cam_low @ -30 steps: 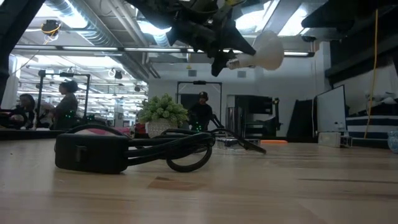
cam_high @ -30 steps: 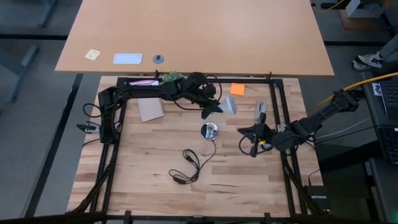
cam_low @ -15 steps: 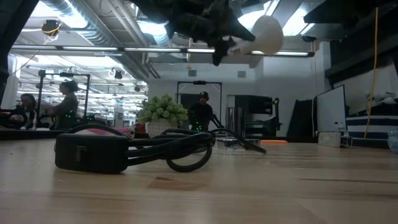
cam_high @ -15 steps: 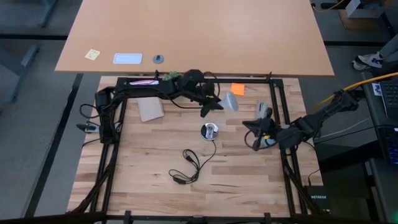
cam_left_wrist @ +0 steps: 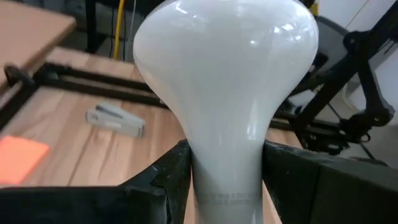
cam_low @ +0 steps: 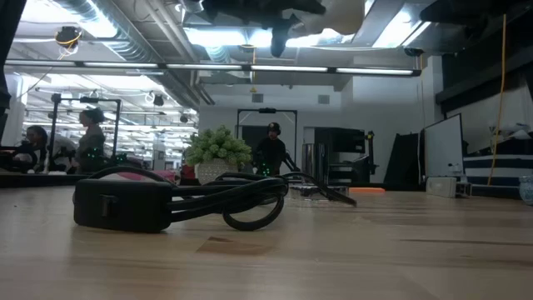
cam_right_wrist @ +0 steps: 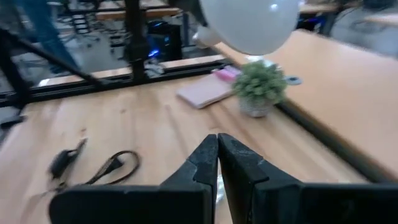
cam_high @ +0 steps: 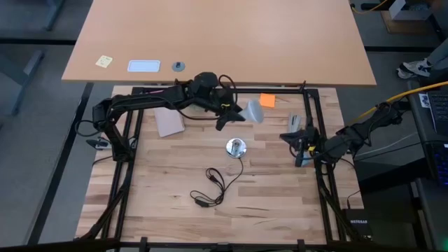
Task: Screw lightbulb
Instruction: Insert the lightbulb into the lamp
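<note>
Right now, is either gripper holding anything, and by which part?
The left gripper holds the lightbulb by its narrow neck, dome pointing away from the wrist, high above the table. The right gripper is shut on nothing.

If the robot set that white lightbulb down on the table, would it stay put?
Probably not: the lightbulb has a round dome narrowing to a slim neck, so it would likely roll in a curve. Its glossy surface looks slippery, and probably fragile; the left gripper holds its neck.

Silvery socket disc point(cam_high: 236, 146) with black cord point(cam_high: 213, 185), small green plant point(cam_low: 218, 153), orange note point(cam_high: 267, 100)
</note>
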Action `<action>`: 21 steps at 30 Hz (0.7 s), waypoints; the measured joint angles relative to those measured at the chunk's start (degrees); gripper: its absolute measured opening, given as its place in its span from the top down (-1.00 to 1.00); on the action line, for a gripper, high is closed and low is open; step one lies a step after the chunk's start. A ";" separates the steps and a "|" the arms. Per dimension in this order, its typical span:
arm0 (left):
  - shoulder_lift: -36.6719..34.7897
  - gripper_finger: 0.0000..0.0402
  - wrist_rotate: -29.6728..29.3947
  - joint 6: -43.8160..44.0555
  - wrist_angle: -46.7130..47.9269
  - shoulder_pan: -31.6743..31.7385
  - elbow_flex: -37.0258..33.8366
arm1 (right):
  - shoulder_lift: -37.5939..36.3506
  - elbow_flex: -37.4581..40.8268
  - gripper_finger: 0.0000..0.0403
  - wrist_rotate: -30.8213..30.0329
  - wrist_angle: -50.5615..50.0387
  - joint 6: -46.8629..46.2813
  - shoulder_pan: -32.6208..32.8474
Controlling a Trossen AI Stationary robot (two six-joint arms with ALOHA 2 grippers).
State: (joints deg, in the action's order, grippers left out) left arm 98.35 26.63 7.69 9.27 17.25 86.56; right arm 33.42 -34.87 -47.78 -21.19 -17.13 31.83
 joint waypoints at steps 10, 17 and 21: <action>0.13 0.22 -2.13 0.75 10.10 -3.19 0.00 | 8.43 0.00 0.88 2.89 0.10 -5.39 0.00; 0.13 0.22 -3.87 1.39 8.99 -4.01 0.00 | 9.56 0.00 0.88 2.88 0.22 -5.49 0.00; 0.13 0.22 -3.93 1.53 8.25 -4.01 0.00 | 9.56 0.00 0.88 2.87 0.15 -5.47 0.00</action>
State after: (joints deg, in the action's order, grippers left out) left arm 98.48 22.70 9.21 17.52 13.23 86.56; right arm 42.98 -34.87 -44.91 -21.04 -22.59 31.83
